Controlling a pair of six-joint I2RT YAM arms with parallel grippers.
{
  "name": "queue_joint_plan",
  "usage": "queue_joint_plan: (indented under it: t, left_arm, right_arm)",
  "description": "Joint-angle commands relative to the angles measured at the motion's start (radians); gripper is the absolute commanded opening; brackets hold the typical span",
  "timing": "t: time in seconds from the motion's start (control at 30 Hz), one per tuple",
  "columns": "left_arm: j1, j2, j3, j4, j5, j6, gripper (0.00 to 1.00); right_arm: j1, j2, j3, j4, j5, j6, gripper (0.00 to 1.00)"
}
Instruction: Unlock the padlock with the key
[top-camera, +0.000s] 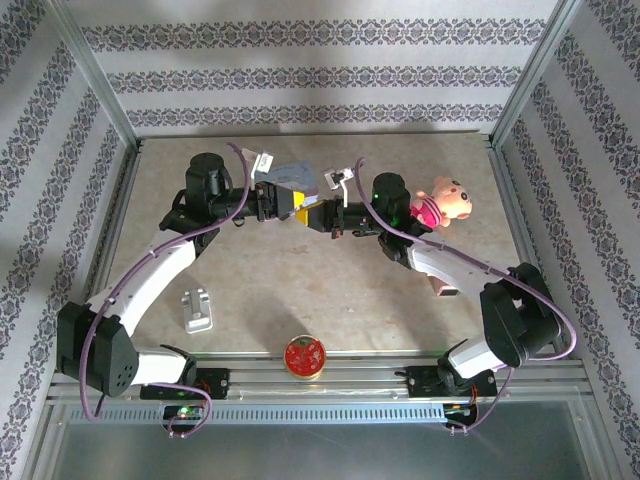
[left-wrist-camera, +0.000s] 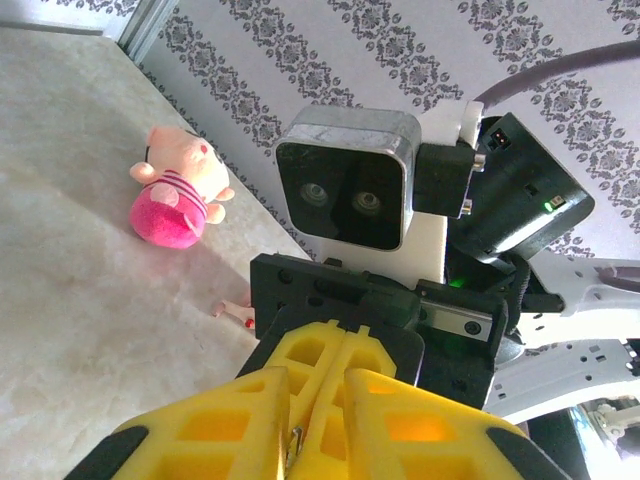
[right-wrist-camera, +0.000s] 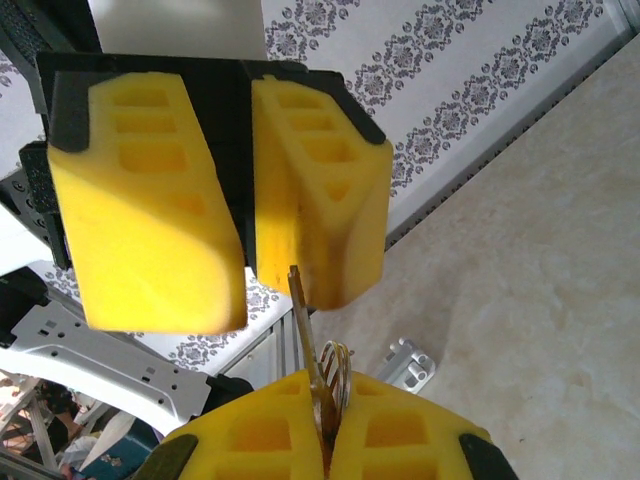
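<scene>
Right gripper (right-wrist-camera: 325, 400) was clamped on key (right-wrist-camera: 303, 310), blade tip at left gripper (right-wrist-camera: 247, 285); its jaws stood narrow (couldn't tell if holding anything).

top camera overhead above table (top-camera: 330, 290); wrist cameras close, facing each other.

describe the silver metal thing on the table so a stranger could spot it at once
On the beige table, look at the near left part, just right of the left arm and its white link. The silver bracket lies there, a small metal piece with a raised knob. Unlike the round red-topped tin to its right, it is plain grey and square-edged.
</scene>
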Motion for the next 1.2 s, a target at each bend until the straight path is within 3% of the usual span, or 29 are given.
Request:
queue_joint_plan:
  t: [0.0, 0.1, 0.23, 0.3, 0.43, 0.67, 1.17]
  left_arm:
    - [0.009, 0.011, -0.016, 0.070, 0.040, -0.022, 0.21]
    - [0.010, 0.017, -0.017, 0.064, 0.043, -0.019, 0.16]
    - [0.009, 0.017, -0.018, 0.055, 0.043, -0.015, 0.01]
    - [0.010, 0.009, -0.014, 0.040, 0.034, 0.001, 0.00]
    - [0.010, -0.024, 0.006, -0.030, -0.015, 0.068, 0.00]
    - [0.010, -0.072, 0.029, -0.092, -0.081, 0.122, 0.00]
    - [0.010, -0.063, 0.020, -0.052, -0.056, 0.071, 0.00]
  right_arm:
    - [-0.008, 0.010, 0.031, 0.048, -0.030, 0.014, 0.00]
    - [-0.008, 0.012, 0.033, 0.050, -0.030, 0.016, 0.00]
    - [-0.009, 0.012, 0.032, 0.050, -0.026, 0.019, 0.00]
    - [-0.010, 0.007, 0.028, 0.048, -0.021, 0.020, 0.01]
    - [-0.016, -0.012, 0.001, 0.037, 0.005, 0.016, 0.27]
    - [-0.020, -0.097, -0.079, 0.028, 0.092, -0.010, 0.44]
    - [0.011, -0.084, -0.020, 0.058, 0.103, -0.018, 0.45]
